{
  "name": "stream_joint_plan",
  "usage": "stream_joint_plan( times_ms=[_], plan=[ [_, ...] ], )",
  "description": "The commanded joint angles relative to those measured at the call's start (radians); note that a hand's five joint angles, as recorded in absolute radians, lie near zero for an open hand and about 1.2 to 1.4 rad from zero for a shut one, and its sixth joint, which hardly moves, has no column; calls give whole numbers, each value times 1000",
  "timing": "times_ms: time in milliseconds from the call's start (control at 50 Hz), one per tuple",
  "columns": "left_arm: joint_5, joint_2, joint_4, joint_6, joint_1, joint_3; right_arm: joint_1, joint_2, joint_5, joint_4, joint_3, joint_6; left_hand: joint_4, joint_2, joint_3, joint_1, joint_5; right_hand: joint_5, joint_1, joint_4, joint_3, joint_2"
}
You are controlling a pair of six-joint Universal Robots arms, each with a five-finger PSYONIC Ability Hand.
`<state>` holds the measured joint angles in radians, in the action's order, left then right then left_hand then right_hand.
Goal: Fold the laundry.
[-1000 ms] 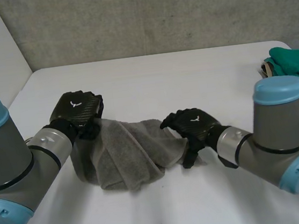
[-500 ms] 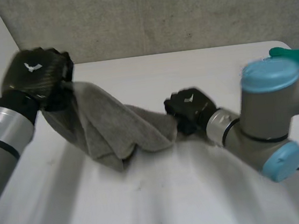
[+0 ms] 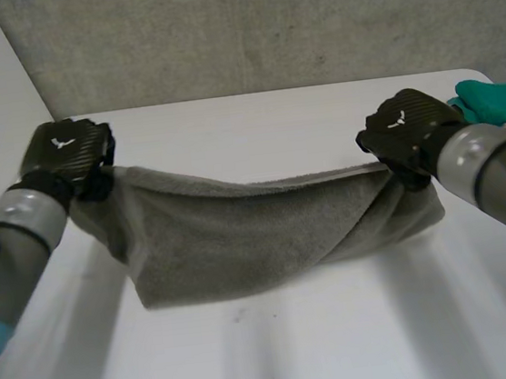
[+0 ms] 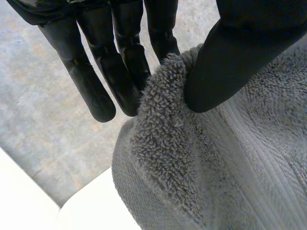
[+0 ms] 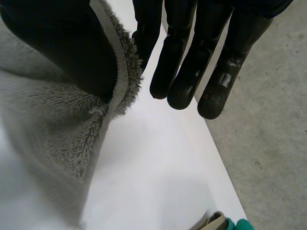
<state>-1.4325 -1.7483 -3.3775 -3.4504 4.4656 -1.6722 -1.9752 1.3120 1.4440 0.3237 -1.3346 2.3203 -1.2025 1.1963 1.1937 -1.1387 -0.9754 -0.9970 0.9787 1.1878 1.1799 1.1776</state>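
In the head view we see the grey towel stretched between the left hand and the right hand over the white table. We cannot tell whether its sagging lower fold touches the tabletop. Each hand's back carries a small white emblem, a shape rather than letters. A green cloth lies at the table's far right, cut off by the frame. In the left wrist view we find the left hand pinching a bunched end of the towel between thumb and straight fingers. In the right wrist view the right hand nips the towel's hemmed edge under its thumb, with the contact partly hidden. A sliver of the green cloth shows beyond its fingertips.
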Motion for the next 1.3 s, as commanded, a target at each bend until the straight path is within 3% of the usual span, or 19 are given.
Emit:
stream_joint_plan(
  times_ms=[20, 180, 280, 380, 500, 640, 740, 760, 820, 860, 1000, 1160, 1300],
  plan=[
    [-23, -226, -206, -1, -66, 271, -5, -265, 76, -167, 292, 66, -194, 200, 203, -258, -246, -225, 418, 209, 216, 219],
    [-108, -272, -403, 4, -97, 569, -5, -336, 114, -418, 638, 158, -194, 200, 203, -258, -246, -225, 418, 209, 216, 219],
    [-151, -251, -523, 8, -106, 559, -4, -283, 113, -522, 629, 188, -194, 200, 203, -258, -246, -225, 418, 209, 216, 219],
    [-148, -136, -530, 10, -123, 357, -4, -185, 101, -491, 456, 182, -194, 200, 203, -258, -246, -225, 418, 209, 216, 219],
    [-129, -96, -528, 8, -121, 102, 6, -25, 39, -345, 114, 114, -194, 200, 203, -258, -246, -225, 418, 209, 216, 219],
    [-108, -114, -525, 0, -124, -116, -2, -19, 33, -244, -203, 45, -194, 200, 203, -258, -246, -225, 418, 209, 216, 219],
    [-106, -155, -477, -3, -132, -169, -4, -82, 24, -267, -291, 63, -194, 200, 203, -258, -246, -225, 418, 209, 216, 219],
    [-106, -160, -459, -1, -132, -172, -4, -92, 24, -281, -293, 71, -194, 200, 203, -258, -246, -173, 366, 157, 165, 167],
    [-106, -162, -439, -1, -131, -170, 6, -114, 22, -347, -296, 128, -194, 200, 203, -258, -246, 547, -354, -563, -555, -553],
    [-106, -162, -436, -1, -126, -169, 7, -114, 19, -391, -302, 168, -194, 200, 203, -258, -246, 824, -631, -840, -832, -830],
    [-108, -149, -431, 0, -117, -172, 134, -102, -19, -407, -311, 221, -194, 200, 203, -258, -246, 866, -673, -883, -875, -872],
    [-108, -148, -430, 4, -108, -176, 272, -83, -119, -218, -359, 248, -194, 200, 203, -258, -246, 843, -650, -859, -851, -849],
    [-108, -139, -422, 8, -106, -175, 389, -37, -218, -296, -501, 280, -194, 200, 203, -258, -246, 828, -635, -844, -837, -834]
  ],
)
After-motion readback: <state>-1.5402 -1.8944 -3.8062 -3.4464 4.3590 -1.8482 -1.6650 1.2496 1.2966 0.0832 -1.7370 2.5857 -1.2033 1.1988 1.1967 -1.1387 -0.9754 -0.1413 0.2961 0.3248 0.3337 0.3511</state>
